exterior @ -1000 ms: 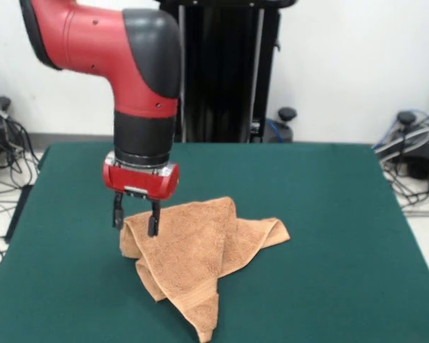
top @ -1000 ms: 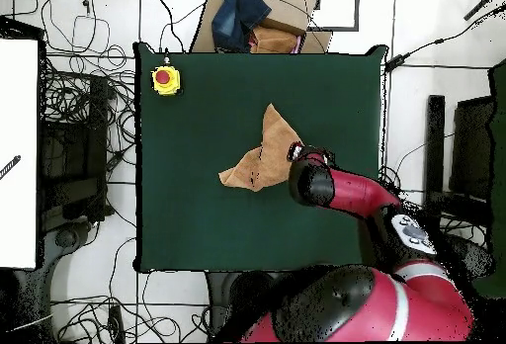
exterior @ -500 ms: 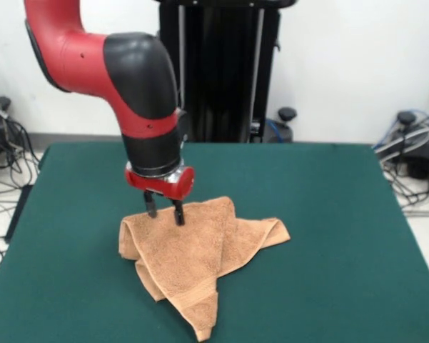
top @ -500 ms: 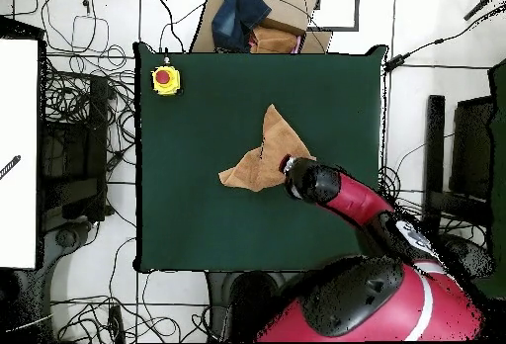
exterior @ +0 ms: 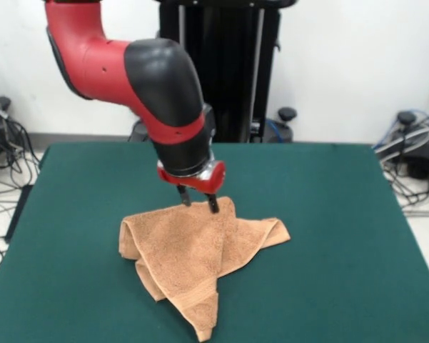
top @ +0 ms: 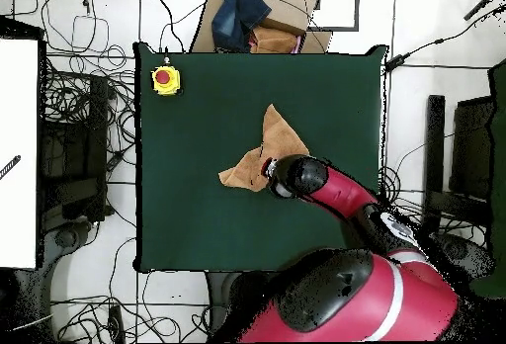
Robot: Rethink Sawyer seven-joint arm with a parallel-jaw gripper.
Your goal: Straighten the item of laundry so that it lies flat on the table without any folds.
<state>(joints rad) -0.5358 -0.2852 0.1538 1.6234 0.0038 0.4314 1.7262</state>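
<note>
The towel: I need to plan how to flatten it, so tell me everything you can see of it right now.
The towel is orange-tan terry cloth, crumpled and folded over itself on the green table, near its middle. From the front, one corner points toward the camera, another juts right, and a rounded fold bulges left. A woven band crosses near the front corner. The gripper stands tilted at its far edge, tips at the cloth; whether it grips is unclear.

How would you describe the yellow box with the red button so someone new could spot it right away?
Start at the big dark green table in the overhead view. Go to its top-left corner, far from the crumpled tan towel and the gripper over it. The yellow box sits alone there, the only yellow thing on the cloth, with a round red button on top.
</note>
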